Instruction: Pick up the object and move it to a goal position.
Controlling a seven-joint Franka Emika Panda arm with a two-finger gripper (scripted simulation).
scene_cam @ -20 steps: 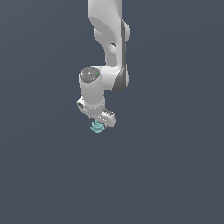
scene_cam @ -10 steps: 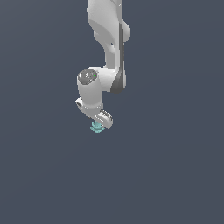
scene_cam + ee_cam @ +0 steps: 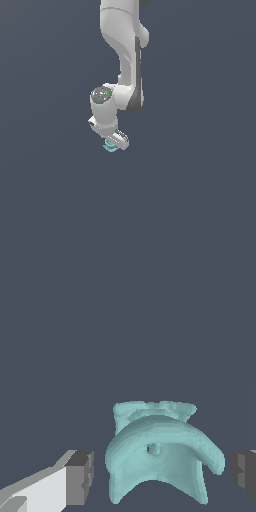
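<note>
White and boxy, the two-fingered gripper (image 3: 115, 143) hangs at the end of the arm with its jaws spread apart. The wrist view shows one dark grey finger pad (image 3: 80, 477) on one side of the small light teal, jagged-edged lump with layered ridges (image 3: 159, 456) and the other pad (image 3: 244, 472) on the opposite side. A visible gap of bare ground lies between each pad and the lump, so nothing is pinched. The lump sits between the fingers, nearer to the first pad than to the second. It shows a curved, arching ridge in front, a flatter ragged slab behind it, and a small dark hole near its middle.

From the exterior view, the teal lump (image 3: 109, 146) peeks out just beneath the gripper, largely covered by it. Above rises the glossy white jointed arm (image 3: 123, 55), reaching up past the upper edge. Around them spreads a plain slate-grey surface (image 3: 200, 190), and the lump lies near its middle, well away from every edge and corner.
</note>
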